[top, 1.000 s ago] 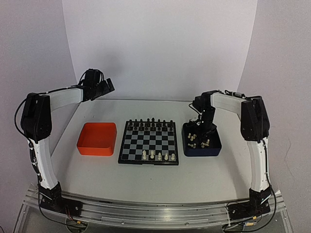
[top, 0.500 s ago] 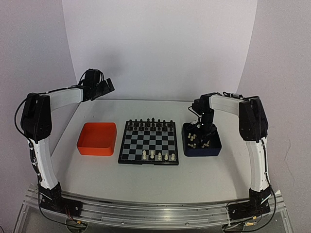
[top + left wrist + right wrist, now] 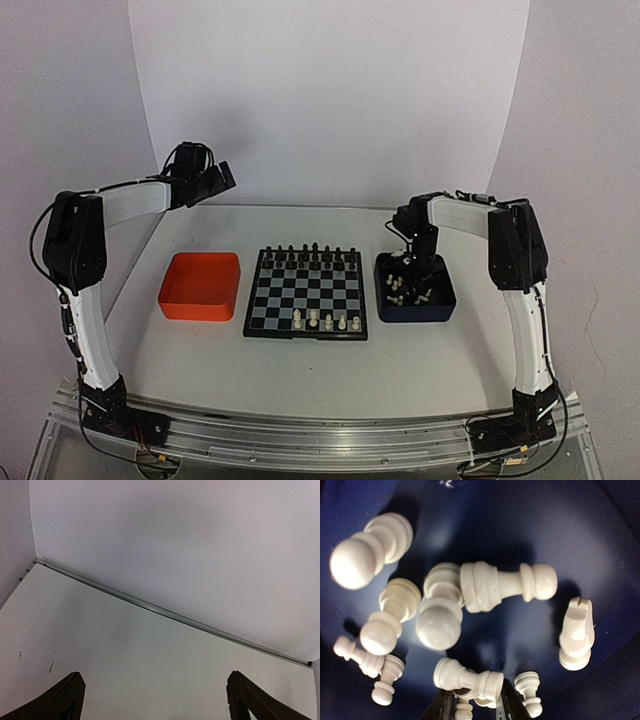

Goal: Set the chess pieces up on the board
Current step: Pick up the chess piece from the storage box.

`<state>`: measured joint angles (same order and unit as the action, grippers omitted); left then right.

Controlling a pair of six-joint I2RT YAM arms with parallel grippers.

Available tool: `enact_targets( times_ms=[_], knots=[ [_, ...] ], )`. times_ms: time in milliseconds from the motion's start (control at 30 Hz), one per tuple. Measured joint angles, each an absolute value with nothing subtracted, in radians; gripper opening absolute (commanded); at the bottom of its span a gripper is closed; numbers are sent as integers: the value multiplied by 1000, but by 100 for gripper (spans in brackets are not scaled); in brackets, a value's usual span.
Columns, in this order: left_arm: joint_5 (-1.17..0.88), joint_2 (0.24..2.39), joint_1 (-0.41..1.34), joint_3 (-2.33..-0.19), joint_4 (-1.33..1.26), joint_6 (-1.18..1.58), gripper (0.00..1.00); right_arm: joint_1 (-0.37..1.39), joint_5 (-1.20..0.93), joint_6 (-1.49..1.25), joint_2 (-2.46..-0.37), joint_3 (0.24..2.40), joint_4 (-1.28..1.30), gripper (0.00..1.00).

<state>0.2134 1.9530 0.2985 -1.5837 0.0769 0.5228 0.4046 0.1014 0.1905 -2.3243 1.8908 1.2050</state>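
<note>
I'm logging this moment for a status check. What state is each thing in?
chess pieces, most lying loose in the dark blue tray, a few standing on the near row of the board.
board, black pieces lined along its far rows.
orange tray, nothing inside.
left gripper, open, raised, holding nothing.
right gripper, down in the dark blue tray, fingers narrowly apart around a piece; grip unclear.

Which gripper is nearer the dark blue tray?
Right. The right gripper is down inside the dark blue tray; the left gripper hangs raised, far off past the orange tray.
</note>
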Motion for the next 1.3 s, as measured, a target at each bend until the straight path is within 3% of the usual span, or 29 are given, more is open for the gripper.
enact_targets(
  times_ms=[833, 1300],
  knots=[
    [211, 1973, 299, -1584, 78, 524, 100, 406, 122, 157, -2342, 1930, 1205, 17],
    [202, 1974, 299, -1581, 78, 525, 100, 406, 131, 156, -2342, 1936, 1177, 19]
  ],
)
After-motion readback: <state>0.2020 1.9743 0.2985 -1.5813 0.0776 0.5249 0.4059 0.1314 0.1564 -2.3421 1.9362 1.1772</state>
